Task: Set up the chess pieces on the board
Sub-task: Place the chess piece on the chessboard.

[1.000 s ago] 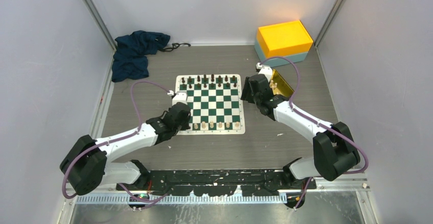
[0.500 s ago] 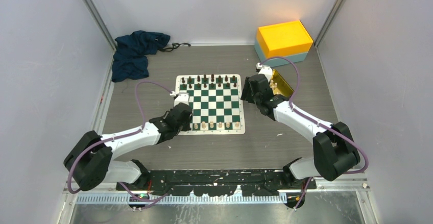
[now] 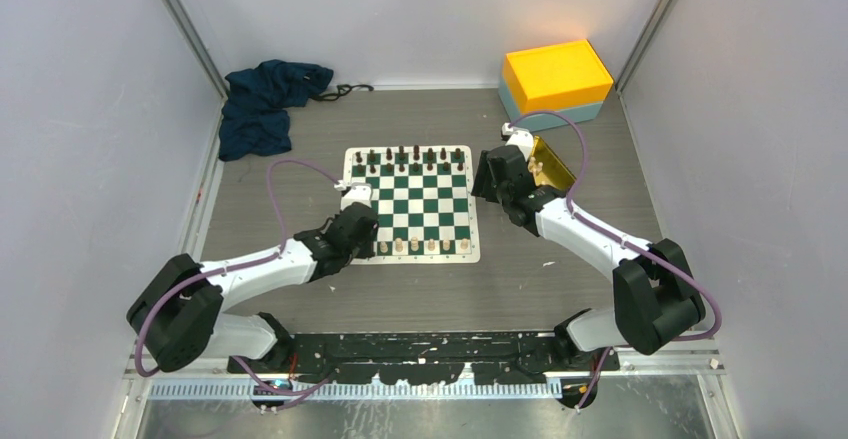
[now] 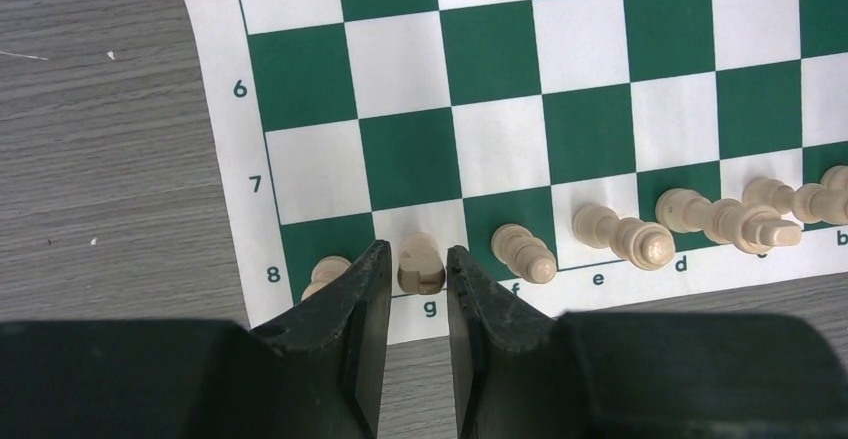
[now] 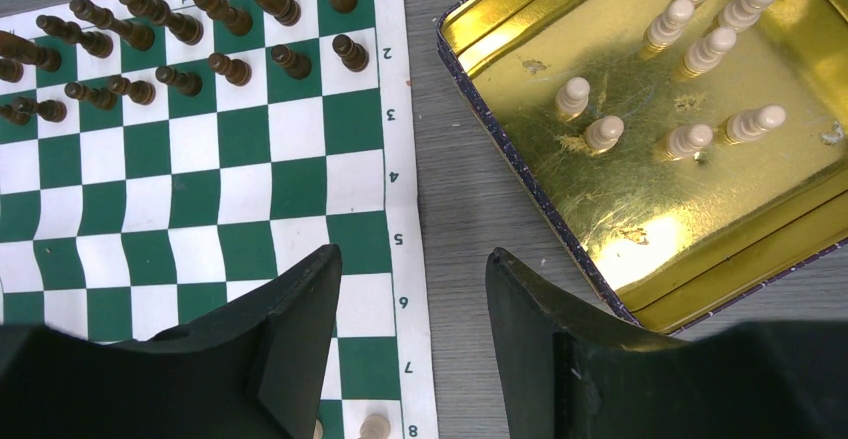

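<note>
Down at the near left corner of the flat green-and-white chequered board (image 4: 590,119): left gripper (image 4: 417,255) low, black fingers (image 4: 365,289) narrowly parted around one small cream wooden chess piece (image 4: 421,271) on g8, a sliver of gap either side. More cream chess pieces (image 4: 640,241) along that same row. Over the board's right edge, right gripper (image 5: 412,259) spread wide, holding nothing, just beside the shiny gold rectangular tray (image 5: 600,214) with further cream figures (image 5: 690,139) inside.
</note>
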